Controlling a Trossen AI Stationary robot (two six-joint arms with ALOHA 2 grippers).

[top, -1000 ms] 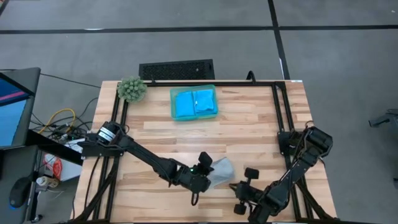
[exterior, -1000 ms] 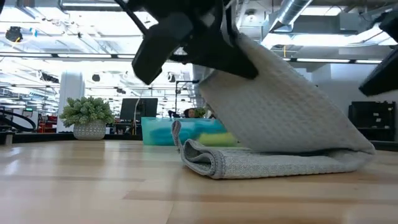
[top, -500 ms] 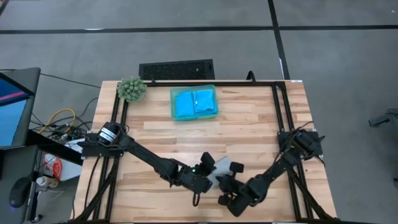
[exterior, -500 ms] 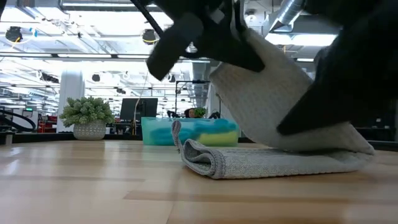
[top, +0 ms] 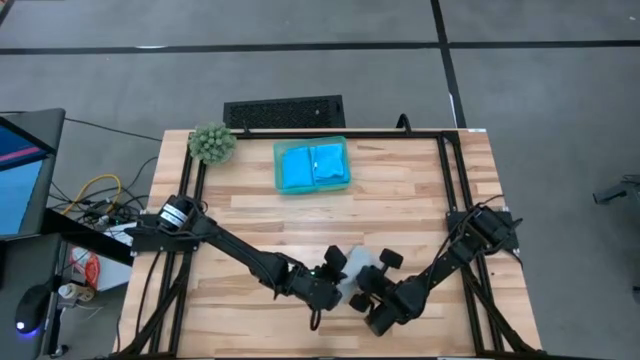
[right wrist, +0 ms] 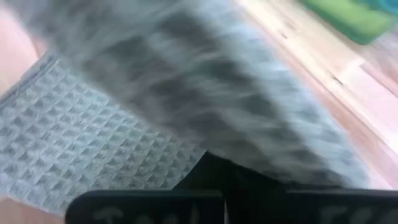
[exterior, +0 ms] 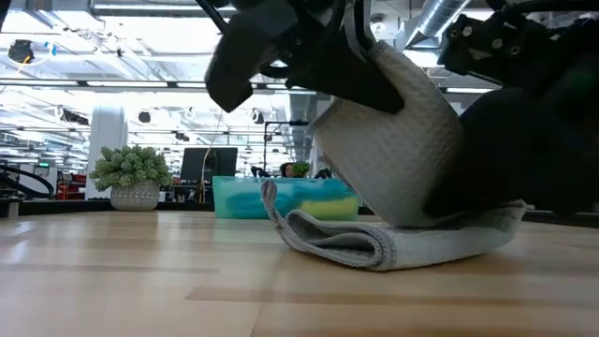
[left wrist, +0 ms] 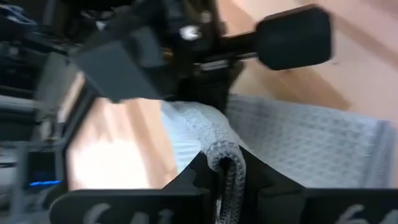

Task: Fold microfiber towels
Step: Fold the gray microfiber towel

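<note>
Grey microfiber towel [exterior: 393,178]: near front edge of wooden worktop [top: 400,200], lower layer flat, upper layer lifted and draped. Left gripper [top: 335,272]: fingers [left wrist: 205,180] pinched on a raised towel fold. Right gripper [top: 372,290]: just beside it, fingers closed, pressed against the cloth. Blue towels [top: 312,165]: folded in teal tray [top: 277,170] at the far side. Green plant ball [top: 212,143]: far left corner.

Both arms hid most of the grey towel [top: 357,270] from above; the right wrist view blurred its raised fold.
</note>
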